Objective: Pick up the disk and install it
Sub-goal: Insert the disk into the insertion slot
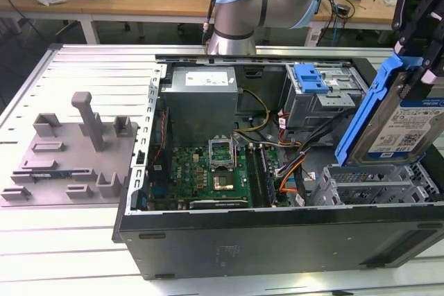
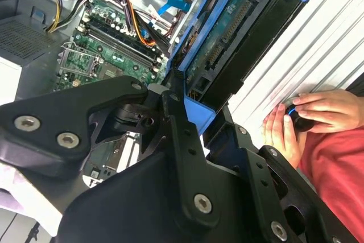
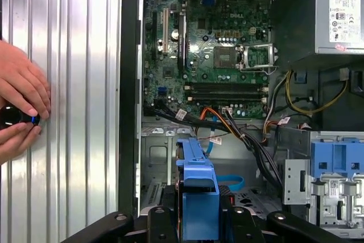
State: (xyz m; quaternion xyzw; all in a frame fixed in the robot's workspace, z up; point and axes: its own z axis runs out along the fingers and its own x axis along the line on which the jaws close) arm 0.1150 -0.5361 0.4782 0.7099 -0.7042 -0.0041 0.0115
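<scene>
At the exterior view's right edge, my hand (image 1: 415, 60) is clamped on the disk (image 1: 406, 126). It holds the disk edge-up and tilted above the grey drive bay (image 1: 374, 185) of the open computer case (image 1: 277, 240).

In the second wrist view the disk (image 2: 227, 44) sits in my hand (image 2: 190, 109), with the motherboard (image 2: 108, 55) beyond.

In the first wrist view the disk (image 3: 196, 192) points into the case, and a person's hands (image 3: 20, 92) rest on the table (image 3: 79, 140).

I judge the pickup done and the install not yet. Seating the disk calls for squaring it with the bay.
</scene>
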